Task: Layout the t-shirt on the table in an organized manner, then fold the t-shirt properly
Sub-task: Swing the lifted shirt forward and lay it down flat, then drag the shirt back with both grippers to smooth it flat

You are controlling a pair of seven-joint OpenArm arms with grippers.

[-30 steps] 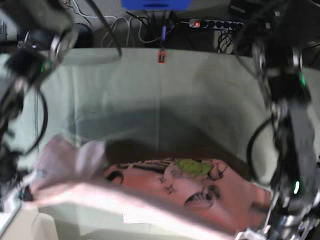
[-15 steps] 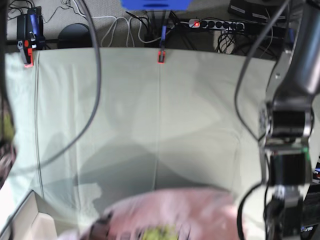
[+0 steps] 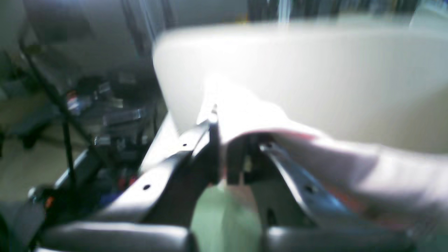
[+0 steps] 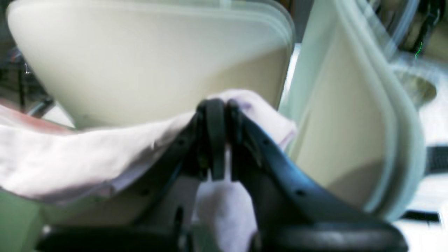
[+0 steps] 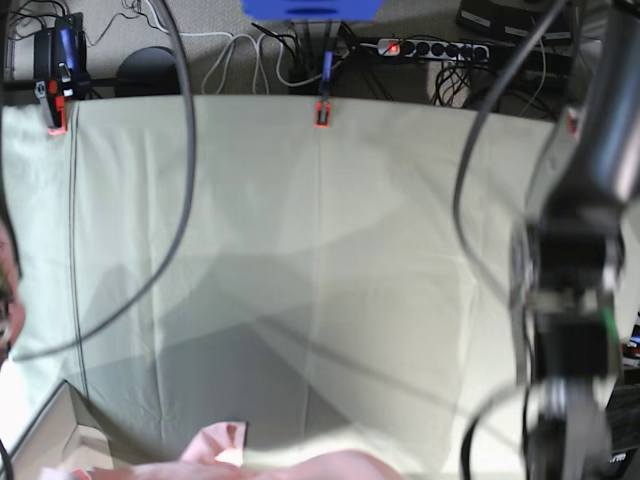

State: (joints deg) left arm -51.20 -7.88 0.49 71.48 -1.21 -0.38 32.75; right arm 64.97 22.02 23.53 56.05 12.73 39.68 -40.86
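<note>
Only a pale pink strip of the t-shirt [image 5: 225,447] shows at the bottom edge of the base view, over the table [image 5: 320,250] and its grey-green cloth. Neither gripper appears in that view, just the left arm [image 5: 570,330] on the right side. The left wrist view shows my left gripper [image 3: 214,120] shut on an edge of the t-shirt [image 3: 350,164], which trails off to the right. My right gripper [image 4: 215,106], seen in the right wrist view, is shut on a bunched fold of the t-shirt [image 4: 87,157], which stretches to the left. The lettering is hidden.
Red clamps [image 5: 322,112] [image 5: 55,112] hold the cloth at the far edge. A power strip [image 5: 430,47] and cables lie behind the table. A cardboard box corner [image 5: 60,435] sits at the near left. A black cable [image 5: 180,200] hangs over the left side.
The shirt, spread across the near side with its print showing, has moved toward the bottom edge until only a pink strip remains. Both arms moved fast and blurred.
</note>
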